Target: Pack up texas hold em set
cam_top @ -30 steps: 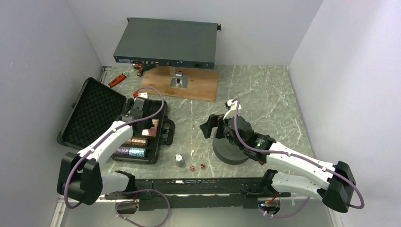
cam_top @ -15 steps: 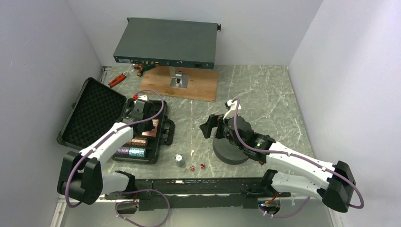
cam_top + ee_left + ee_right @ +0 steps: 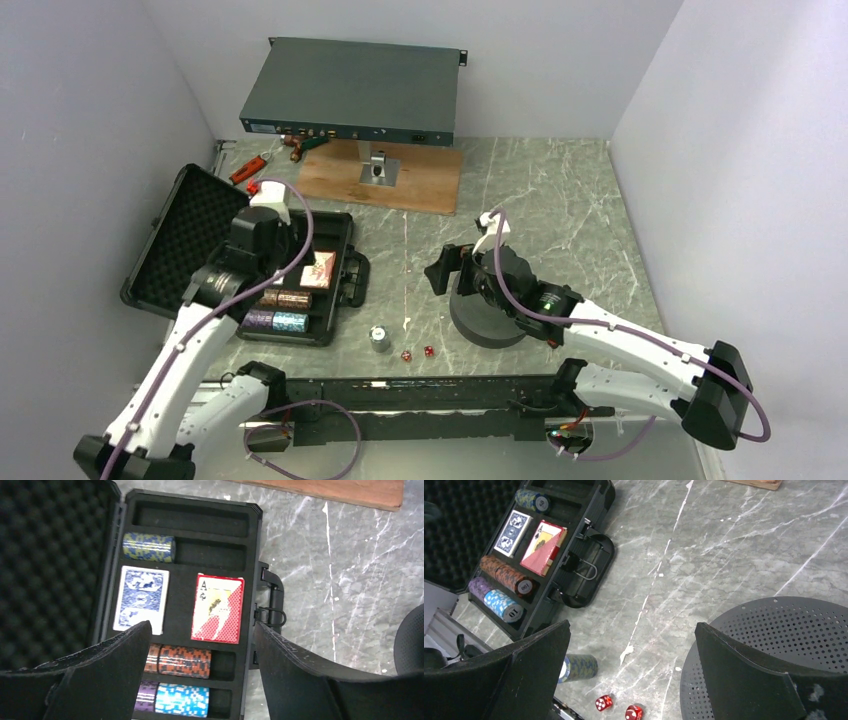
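- Briefcase (image 3: 338, 228) lies open at the left of the table (image 3: 560, 200), with its foam-lined lid (image 3: 195, 240) folded back.
- Its tray holds a blue card deck (image 3: 141, 598) and a red card deck (image 3: 217, 608) side by side. A blue-yellow chip stack (image 3: 149, 547) sits in the slot beyond them, and an orange stack (image 3: 180, 661) and a purple and light-blue row (image 3: 172, 700) lie nearer.
- Left gripper (image 3: 202, 627) hovers above the tray with its fingers spread wide and nothing between them.
- Right gripper (image 3: 631, 626) hangs over bare table beside the dark grey ring (image 3: 784, 635), jaws wide apart and empty.
- Another chip stack (image 3: 578, 667) lies outside the case, apparently upright on its end, though a finger partly hides it.
- Two red dice (image 3: 603, 703) sit near it.
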Controlling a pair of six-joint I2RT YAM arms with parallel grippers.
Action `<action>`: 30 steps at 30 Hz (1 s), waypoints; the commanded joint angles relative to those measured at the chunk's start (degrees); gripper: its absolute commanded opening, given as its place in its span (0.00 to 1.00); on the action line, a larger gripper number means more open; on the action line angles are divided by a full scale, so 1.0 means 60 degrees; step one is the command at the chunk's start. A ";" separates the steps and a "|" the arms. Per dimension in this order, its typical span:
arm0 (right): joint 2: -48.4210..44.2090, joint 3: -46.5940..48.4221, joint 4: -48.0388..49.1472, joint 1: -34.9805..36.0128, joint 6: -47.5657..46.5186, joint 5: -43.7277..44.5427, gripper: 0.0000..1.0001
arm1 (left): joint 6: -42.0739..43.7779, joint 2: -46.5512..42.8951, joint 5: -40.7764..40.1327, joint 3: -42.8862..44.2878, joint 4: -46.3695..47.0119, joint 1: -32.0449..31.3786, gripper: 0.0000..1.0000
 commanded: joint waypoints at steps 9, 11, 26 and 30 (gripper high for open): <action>0.1246 0.1020 -0.0261 -0.0010 -0.0589 -0.1250 1.00 | 0.1345 -0.2224 -0.1058 -0.1176 0.0490 -0.0011 0.94; 0.1640 0.1308 -0.0373 -0.0010 -0.0750 -0.1688 1.00 | 0.1408 -0.2333 -0.0973 -0.1262 0.0631 -0.0011 0.95; 0.4709 0.3708 -0.1954 0.0720 -0.1861 -0.3497 1.00 | 0.1298 -0.3274 -0.1019 -0.1615 0.1212 0.0004 1.00; 0.5020 0.4060 -0.2127 0.1014 -0.1832 -0.3229 1.00 | 0.1304 -0.3510 -0.1205 -0.1749 0.1345 0.0004 1.00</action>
